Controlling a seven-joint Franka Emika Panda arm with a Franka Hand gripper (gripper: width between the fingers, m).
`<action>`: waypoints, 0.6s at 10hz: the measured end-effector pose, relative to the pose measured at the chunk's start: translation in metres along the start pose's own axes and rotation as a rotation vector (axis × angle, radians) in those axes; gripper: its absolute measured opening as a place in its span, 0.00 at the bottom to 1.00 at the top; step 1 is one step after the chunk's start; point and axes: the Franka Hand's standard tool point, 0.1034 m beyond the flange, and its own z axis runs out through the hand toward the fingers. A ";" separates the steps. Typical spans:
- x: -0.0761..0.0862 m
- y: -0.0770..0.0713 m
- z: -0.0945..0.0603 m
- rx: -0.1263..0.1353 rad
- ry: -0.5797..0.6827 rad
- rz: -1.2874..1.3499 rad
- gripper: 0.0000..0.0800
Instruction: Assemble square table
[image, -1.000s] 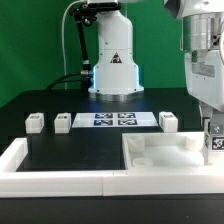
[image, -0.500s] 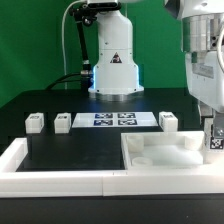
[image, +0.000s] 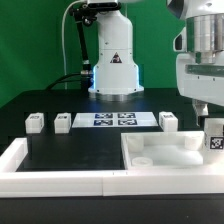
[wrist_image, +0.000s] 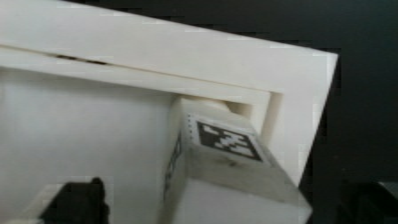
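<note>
Fingers (wrist_image: 71, 200) spread wide, gripping nothing; leg (wrist_image: 228, 150) between them, just below, standing at table top (wrist_image: 89, 110) corner; risks tipping if brushed, being perhaps only loosely seated.

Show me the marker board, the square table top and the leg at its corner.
marker board (image: 112, 119), exterior view, its middle.
table top (image: 170, 158), exterior view, bare upper face.
leg (wrist_image: 231, 160), wrist view, tagged face.

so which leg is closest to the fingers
The leg at the exterior view's far right, at the tabletop corner; the other three sit on the black table.
</note>
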 end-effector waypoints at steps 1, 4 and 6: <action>-0.001 0.000 0.000 0.000 -0.001 -0.090 0.81; 0.002 0.000 0.000 0.000 0.000 -0.392 0.81; 0.004 0.001 0.000 0.000 0.001 -0.515 0.81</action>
